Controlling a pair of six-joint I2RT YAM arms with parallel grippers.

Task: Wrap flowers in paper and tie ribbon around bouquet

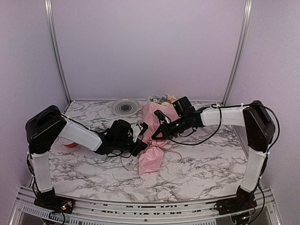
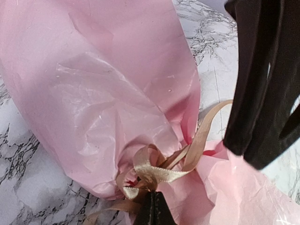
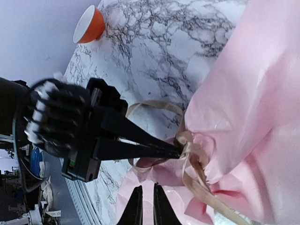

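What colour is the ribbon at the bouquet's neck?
The ribbon is tan-beige; clearest in the left wrist view.

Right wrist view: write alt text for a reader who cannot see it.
The left gripper has its fingers shut on the tan ribbon where it cinches the pink bouquet, on a marble table. The right gripper, fingers slightly apart, sits below holding nothing.

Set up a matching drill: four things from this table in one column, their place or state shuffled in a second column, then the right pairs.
Column one
1. ribbon
2. striped plate
3. small orange object
4. left gripper

Column two
A. shut on the ribbon
B. near the back wall
C. looped round the gathered pink paper
D. partly under the left arm

Pairs: 1-C, 2-B, 3-D, 4-A
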